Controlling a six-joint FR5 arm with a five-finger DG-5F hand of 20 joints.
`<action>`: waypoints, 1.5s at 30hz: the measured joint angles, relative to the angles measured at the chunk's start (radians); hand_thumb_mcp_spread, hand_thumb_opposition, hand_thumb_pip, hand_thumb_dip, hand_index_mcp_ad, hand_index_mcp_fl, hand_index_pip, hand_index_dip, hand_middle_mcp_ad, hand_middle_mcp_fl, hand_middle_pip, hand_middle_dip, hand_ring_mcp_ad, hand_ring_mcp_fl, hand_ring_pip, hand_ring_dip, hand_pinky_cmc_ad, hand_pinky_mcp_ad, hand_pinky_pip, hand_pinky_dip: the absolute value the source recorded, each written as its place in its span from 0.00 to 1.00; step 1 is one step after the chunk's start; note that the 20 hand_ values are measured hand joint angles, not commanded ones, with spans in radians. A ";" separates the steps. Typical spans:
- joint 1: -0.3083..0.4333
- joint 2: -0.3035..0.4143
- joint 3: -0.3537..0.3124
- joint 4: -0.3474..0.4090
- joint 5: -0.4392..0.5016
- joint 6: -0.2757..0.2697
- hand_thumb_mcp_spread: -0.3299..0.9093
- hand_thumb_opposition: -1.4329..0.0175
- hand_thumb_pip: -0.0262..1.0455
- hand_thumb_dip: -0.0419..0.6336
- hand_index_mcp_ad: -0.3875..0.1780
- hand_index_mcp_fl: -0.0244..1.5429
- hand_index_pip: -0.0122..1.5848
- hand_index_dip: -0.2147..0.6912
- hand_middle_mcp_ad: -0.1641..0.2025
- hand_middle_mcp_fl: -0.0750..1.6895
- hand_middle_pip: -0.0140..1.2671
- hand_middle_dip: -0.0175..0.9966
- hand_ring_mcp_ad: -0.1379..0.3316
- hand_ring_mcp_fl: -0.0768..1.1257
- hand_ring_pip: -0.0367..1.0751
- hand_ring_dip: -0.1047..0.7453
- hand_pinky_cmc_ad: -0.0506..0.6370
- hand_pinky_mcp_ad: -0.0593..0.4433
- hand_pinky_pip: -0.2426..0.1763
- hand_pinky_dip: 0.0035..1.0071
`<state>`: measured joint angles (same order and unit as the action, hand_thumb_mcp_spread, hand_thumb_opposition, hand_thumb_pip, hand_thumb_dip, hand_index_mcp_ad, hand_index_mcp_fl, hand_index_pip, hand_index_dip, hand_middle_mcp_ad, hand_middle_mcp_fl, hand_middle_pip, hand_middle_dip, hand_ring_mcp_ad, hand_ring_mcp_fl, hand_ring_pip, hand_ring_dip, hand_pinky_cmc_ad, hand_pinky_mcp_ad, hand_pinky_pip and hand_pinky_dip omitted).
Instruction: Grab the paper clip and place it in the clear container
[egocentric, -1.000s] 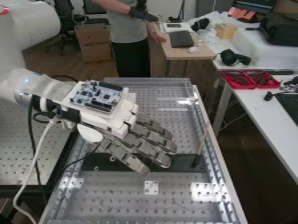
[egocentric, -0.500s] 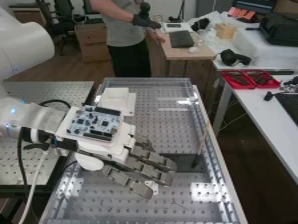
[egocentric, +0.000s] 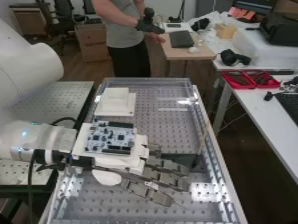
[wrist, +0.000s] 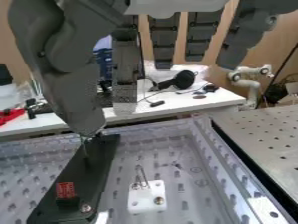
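Black plate near the small white block

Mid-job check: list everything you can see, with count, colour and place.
paper clip: 1, metallic, upright at white mount
mount: 1, white, bench floor
base plate: 1, black, beside mount
block: 1, red, on base plate
perforated bench: 1, grey, below hand
stepped block: 1, white, bench's far end
headphones: 1 pair, black, side table
side table: 1, white, beside bench
divided tray: 1, red, side table
desk: 1, light wood, beyond bench
cardboard box: 1, brown, room floor
circuit board: 1, blue-white, on hand's back
arm: 1, white, high view's left
hand: 1, dark grey, over bench
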<state>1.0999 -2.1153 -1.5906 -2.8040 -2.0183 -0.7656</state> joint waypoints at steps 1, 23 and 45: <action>-0.002 -0.006 0.007 -0.003 -0.005 -0.005 0.58 0.45 0.68 0.44 0.51 0.06 0.94 0.34 0.70 0.08 0.10 0.19 0.61 0.06 0.11 0.24 0.48 0.58 0.40 0.29; -0.022 -0.101 0.107 -0.033 -0.089 -0.068 0.59 0.44 0.65 0.44 0.48 0.08 0.97 0.37 0.70 0.10 0.11 0.20 0.61 0.06 0.11 0.24 0.48 0.54 0.51 0.22; -0.021 -0.142 0.148 -0.030 -0.110 -0.078 0.61 0.43 0.63 0.44 0.44 0.18 0.94 0.33 0.70 0.12 0.11 0.20 0.61 0.08 0.11 0.24 0.51 0.52 0.55 0.18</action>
<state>1.0790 -2.2576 -1.4423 -2.8344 -2.1281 -0.8433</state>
